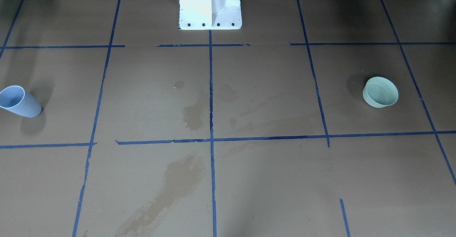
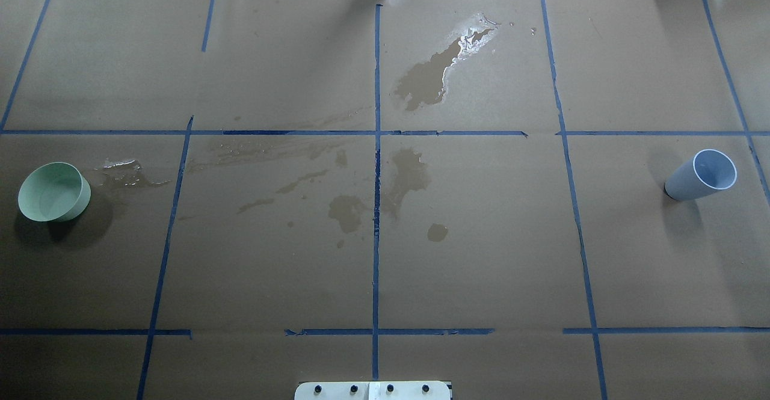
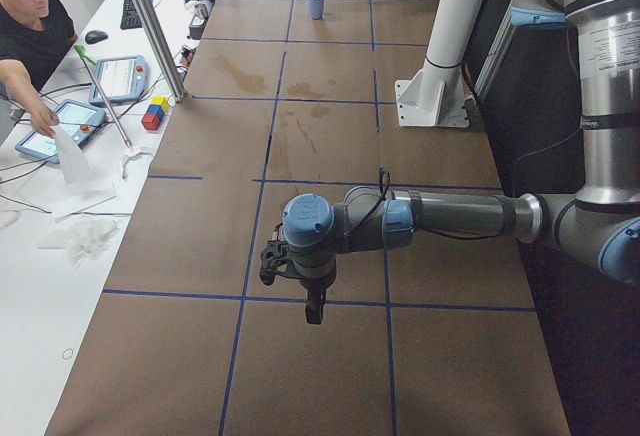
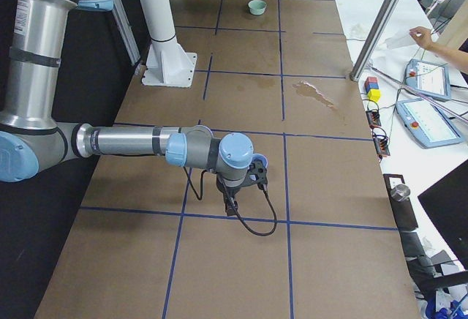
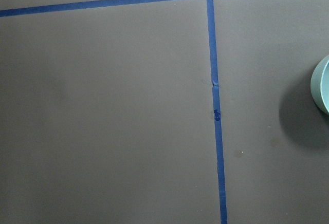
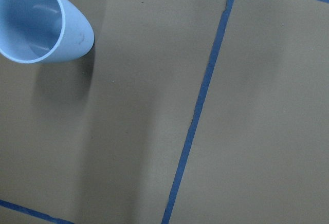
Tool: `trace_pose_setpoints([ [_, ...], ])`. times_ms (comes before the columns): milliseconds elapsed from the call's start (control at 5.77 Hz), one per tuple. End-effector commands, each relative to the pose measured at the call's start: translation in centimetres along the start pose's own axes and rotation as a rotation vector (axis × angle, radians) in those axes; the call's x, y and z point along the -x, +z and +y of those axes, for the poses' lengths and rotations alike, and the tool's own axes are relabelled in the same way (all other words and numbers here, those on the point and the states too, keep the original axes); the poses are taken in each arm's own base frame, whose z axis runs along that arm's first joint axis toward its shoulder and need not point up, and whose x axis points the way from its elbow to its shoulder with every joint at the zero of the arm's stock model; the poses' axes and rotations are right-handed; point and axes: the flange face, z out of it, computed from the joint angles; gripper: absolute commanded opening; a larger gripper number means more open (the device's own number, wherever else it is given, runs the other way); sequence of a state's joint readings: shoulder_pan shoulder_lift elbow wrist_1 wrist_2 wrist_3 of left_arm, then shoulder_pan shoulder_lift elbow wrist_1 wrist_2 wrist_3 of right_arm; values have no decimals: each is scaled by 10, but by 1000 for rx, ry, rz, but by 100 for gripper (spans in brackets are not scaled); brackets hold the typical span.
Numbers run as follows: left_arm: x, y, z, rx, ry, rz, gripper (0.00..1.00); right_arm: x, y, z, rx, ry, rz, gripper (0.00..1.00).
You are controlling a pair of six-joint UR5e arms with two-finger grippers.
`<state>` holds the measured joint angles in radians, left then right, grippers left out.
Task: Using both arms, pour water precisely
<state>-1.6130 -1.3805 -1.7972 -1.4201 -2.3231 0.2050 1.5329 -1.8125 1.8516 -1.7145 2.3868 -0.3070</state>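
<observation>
A pale green cup point(image 1: 380, 92) stands upright on the brown paper on my left side; it also shows in the overhead view point(image 2: 54, 191) and at the left wrist view's right edge point(image 5: 321, 88). A faint sheen inside it may be water. A blue-grey cup point(image 1: 19, 101) stands on my right side point(image 2: 701, 175) and looks empty in the right wrist view point(image 6: 43, 21). My left gripper point(image 3: 313, 308) and right gripper point(image 4: 230, 205) hang above the table near their cups. They show only in the side views, so I cannot tell whether they are open or shut.
Wet spill patches point(image 2: 427, 78) point(image 2: 409, 174) darken the middle of the paper. The white pedestal point(image 1: 210, 5) stands at the robot's edge. Blue tape lines point(image 2: 376, 207) grid the table. An operator point(image 3: 30, 26) sits at a side table with tablets.
</observation>
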Motion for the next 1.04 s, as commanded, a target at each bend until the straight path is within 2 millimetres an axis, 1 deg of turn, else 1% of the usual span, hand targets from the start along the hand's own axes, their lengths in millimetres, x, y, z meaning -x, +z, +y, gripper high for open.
trace_pose_setpoints([
  [0, -3, 2, -1, 3, 15, 0, 100, 0, 0, 0, 1, 1, 1, 100],
  [866, -3, 4, 1, -6, 21, 8, 100, 2, -2, -2, -9, -13, 3, 100],
])
